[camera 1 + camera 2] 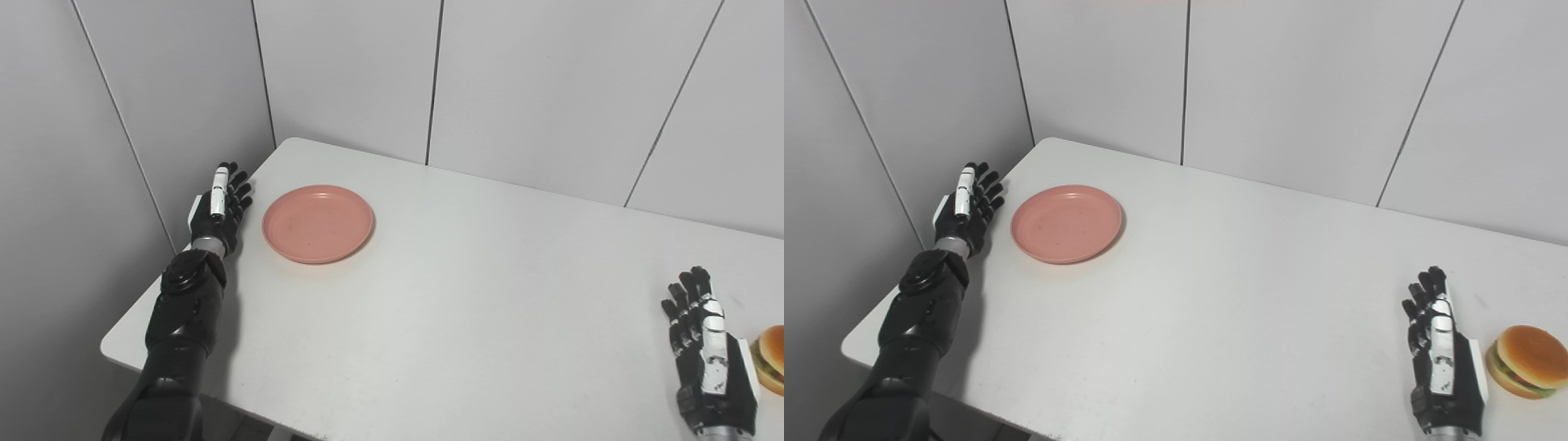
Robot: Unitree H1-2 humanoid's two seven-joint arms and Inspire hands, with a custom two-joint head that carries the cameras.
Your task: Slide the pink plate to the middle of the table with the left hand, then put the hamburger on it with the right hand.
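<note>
A pink plate (318,223) lies empty on the white table (465,294), toward its far left corner. My left hand (219,207) stands open just left of the plate, at the table's left edge, fingers stretched out and a small gap from the rim. A hamburger (1527,361) sits near the table's right front. My right hand (1440,361) is open on its edge just left of the hamburger, not touching it. In the left eye view the hamburger (773,358) is cut by the picture's right edge.
Grey wall panels (343,73) close in the table at the back and on the left, near my left hand. The table's front edge (184,383) runs diagonally at lower left.
</note>
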